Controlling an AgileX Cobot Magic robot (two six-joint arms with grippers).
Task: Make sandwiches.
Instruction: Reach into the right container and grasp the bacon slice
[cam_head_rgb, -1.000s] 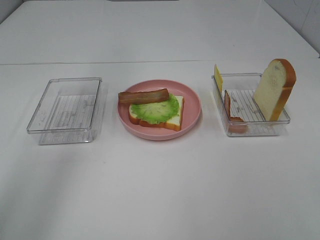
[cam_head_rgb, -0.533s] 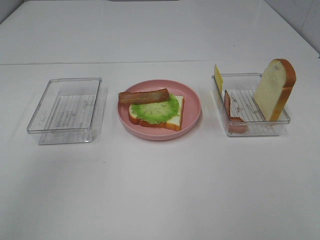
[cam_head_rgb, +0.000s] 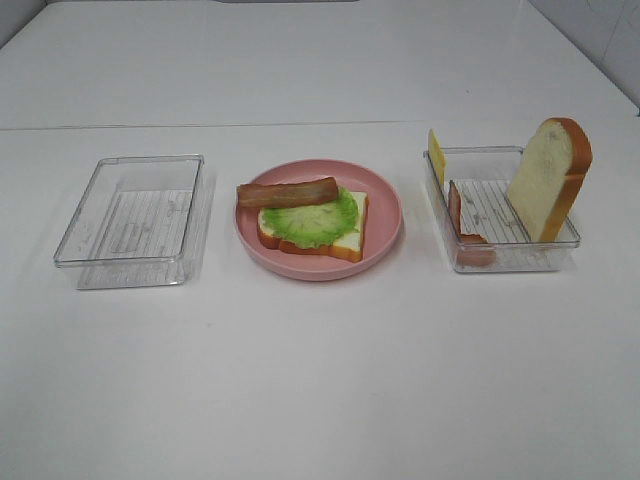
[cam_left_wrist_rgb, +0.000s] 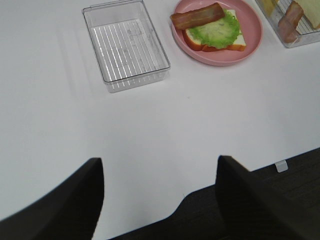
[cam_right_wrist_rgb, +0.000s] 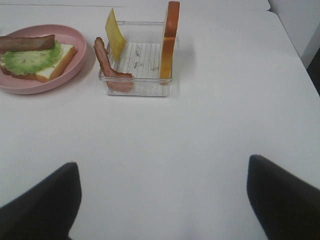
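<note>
On the pink plate (cam_head_rgb: 386, 205) lies a bread slice (cam_head_rgb: 347, 241) topped with green lettuce (cam_head_rgb: 312, 218) and one bacon strip (cam_head_rgb: 287, 192). In the clear right tray (cam_head_rgb: 500, 263) a second bread slice (cam_head_rgb: 548, 178), a yellow cheese square (cam_head_rgb: 436, 155) and another bacon strip (cam_head_rgb: 457, 213) stand on edge. Neither gripper shows in the high view. My left gripper (cam_left_wrist_rgb: 160, 161) is open near the table's front edge, well short of the plate (cam_left_wrist_rgb: 253, 31). My right gripper (cam_right_wrist_rgb: 162, 161) is open and empty, short of the right tray (cam_right_wrist_rgb: 135, 86).
An empty clear tray (cam_head_rgb: 62, 256) stands left of the plate, also seen in the left wrist view as the empty tray (cam_left_wrist_rgb: 162, 60). The white table's front edge and dark floor show behind the left gripper.
</note>
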